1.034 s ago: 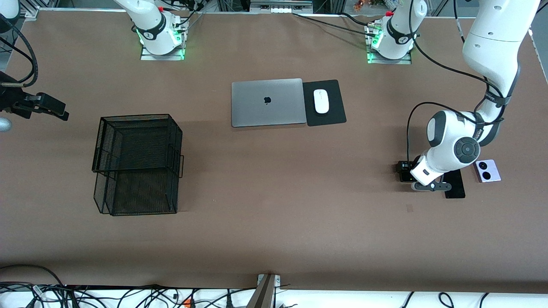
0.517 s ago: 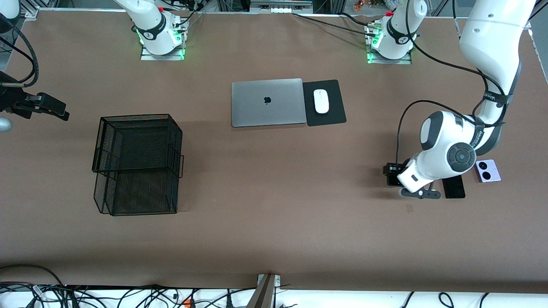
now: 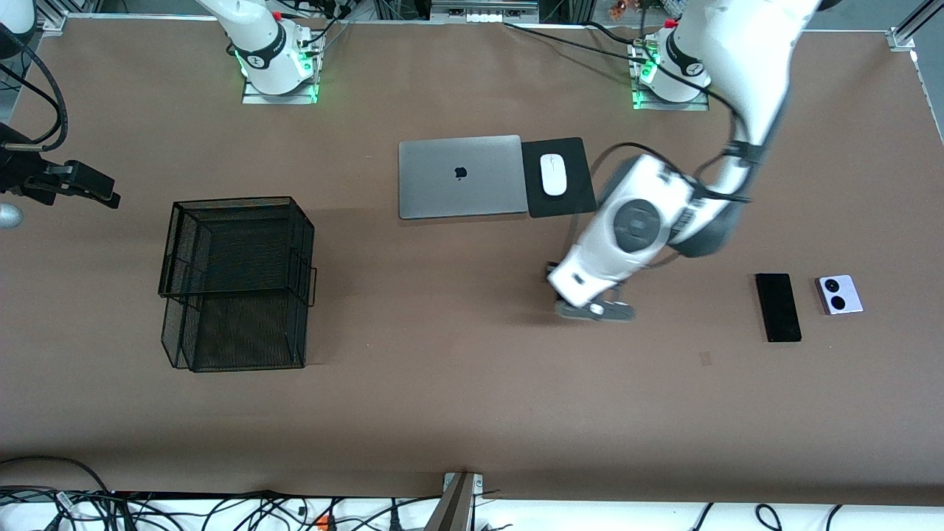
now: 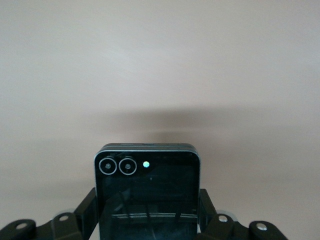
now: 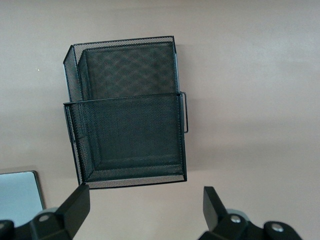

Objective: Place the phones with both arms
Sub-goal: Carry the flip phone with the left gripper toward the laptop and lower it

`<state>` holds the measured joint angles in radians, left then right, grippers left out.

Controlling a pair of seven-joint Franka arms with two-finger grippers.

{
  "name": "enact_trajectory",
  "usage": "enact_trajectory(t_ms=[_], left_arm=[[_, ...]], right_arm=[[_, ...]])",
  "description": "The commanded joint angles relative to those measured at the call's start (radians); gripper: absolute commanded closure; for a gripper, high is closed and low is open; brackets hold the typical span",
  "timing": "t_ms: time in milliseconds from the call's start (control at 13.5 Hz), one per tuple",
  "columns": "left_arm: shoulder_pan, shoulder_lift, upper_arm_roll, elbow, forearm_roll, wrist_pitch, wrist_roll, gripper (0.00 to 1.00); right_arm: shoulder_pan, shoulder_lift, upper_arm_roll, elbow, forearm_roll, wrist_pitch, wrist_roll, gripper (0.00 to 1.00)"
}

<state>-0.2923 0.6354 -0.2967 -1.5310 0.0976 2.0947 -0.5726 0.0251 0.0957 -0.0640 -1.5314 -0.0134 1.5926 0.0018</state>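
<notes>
- On the brown bench [image 3: 472,398], toward the left arm's end, the long slim black slab phone [image 3: 778,307] lies flat.
- Just beside it, apart from it and closer to that end's edge, sits the lilac-white flip phone [image 3: 839,294] with its two camera circles up.
- The black mesh basket [image 3: 234,284] stands toward the right arm's end; the right wrist view looks down into its two open compartments [image 5: 127,110].
- The left end effector [image 3: 582,295] hangs over bare bench, between the basket and the two lying phones, and is clamped on the black folded flip phone [image 4: 147,192]. In the left wrist view its fingers [image 4: 87,212] press both side edges of that phone, whose twin lenses face the camera.
- Farther from the camera, the closed grey laptop [image 3: 461,177] lies mid-bench, with a black mouse pad [image 3: 558,177] touching its side and a white mouse [image 3: 553,174] on the pad.
- The right end effector [image 3: 92,188] waits over the bench's edge at the right arm's end, its fingers [image 5: 75,207] spread wide apart and holding nothing.
</notes>
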Motion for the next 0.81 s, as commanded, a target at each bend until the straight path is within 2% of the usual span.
enact_trajectory(t_ms=[0,221,369,591,738], left_arm=[[-0.147,0.134,0.025,0.133,0.005,-0.013,-0.117,0.77],[-0.243,0.226,0.045,0.202,0.011,0.068,-0.205,0.78],[-0.28,0.26,0.062,0.201,0.014,0.136,-0.208,0.78],[-0.346,0.283,0.132,0.201,0.014,0.14,-0.208,0.78],[-0.354,0.303,0.134,0.199,0.014,0.198,-0.217,0.78]], right_arm=[[-0.007,-0.004,0.012,-0.001,-0.01,-0.002,0.012,0.0],[-0.007,-0.005,0.01,0.0,-0.01,-0.002,0.01,0.0],[-0.007,-0.004,0.01,-0.001,-0.01,-0.002,0.01,0.0],[-0.007,-0.002,0.01,-0.001,-0.01,-0.002,0.01,0.0],[-0.007,0.004,0.009,-0.001,-0.01,0.0,0.01,0.0]])
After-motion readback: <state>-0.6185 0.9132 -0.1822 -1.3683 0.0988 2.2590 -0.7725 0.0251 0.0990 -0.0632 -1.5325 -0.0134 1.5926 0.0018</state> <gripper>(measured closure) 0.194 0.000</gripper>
